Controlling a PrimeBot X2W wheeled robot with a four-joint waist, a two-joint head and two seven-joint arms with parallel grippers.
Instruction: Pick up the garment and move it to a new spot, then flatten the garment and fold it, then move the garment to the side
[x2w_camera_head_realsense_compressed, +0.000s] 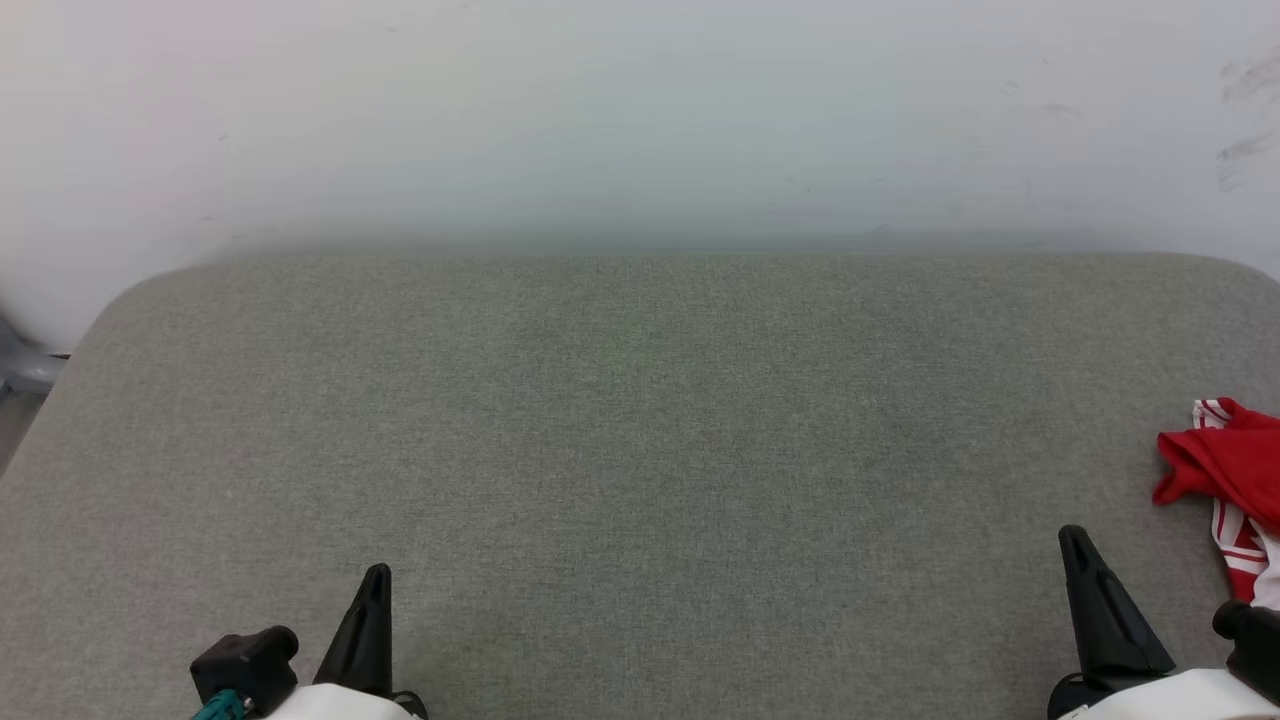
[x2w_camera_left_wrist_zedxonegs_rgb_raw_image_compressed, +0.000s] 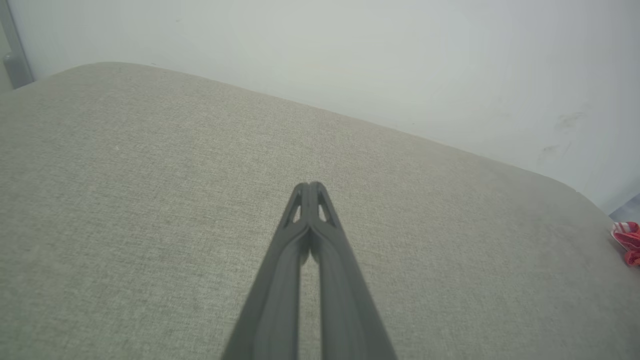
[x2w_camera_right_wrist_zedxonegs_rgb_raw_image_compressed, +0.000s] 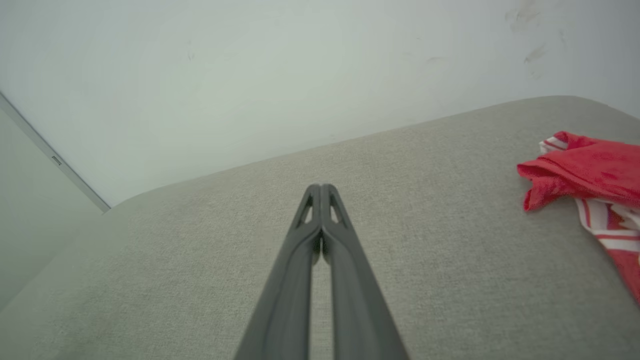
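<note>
Spotting the garment (x2w_camera_head_realsense_compressed: 1225, 460) off to the right of the right claw (x2w_camera_head_realsense_compressed: 1078, 550) and a touch ahead of its tips, lying on the grey fabric worktop (x2w_camera_head_realsense_compressed: 640, 450). Near that claw but not touching, with a bare strip of fabric between. Same story in the right wrist view: red heap (x2w_camera_right_wrist_zedxonegs_rgb_raw_image_compressed: 585, 167) to the right of the claw (x2w_camera_right_wrist_zedxonegs_rgb_raw_image_compressed: 321, 189) and slightly beyond the tips.

Left claw (x2w_camera_head_realsense_compressed: 377, 580)? Well apart from it, nearly the whole worktop in between. Only catching a sliver of red and white (x2w_camera_left_wrist_zedxonegs_rgb_raw_image_compressed: 627, 237) far off to the right of those tips (x2w_camera_left_wrist_zedxonegs_rgb_raw_image_compressed: 310, 187).

Got both claws pressed together, tip against tip, pinching nothing, pointing forward toward the wall (x2w_camera_head_realsense_compressed: 640, 120).

Looks bunched on the visible part, with striped trim (x2w_camera_head_realsense_compressed: 1235, 545) trailing back alongside the right claw, so guessing at a long axis running roughly along the fingers, not across them. Most of it is cut off at the frame edge though, so not swearing to that. Fits a heap waiting for pickup, or a bundle already parked at the side.

Either way, nearer to the right claw by a mile. Assuming any grab at all: out to the right and a bit forward.
</note>
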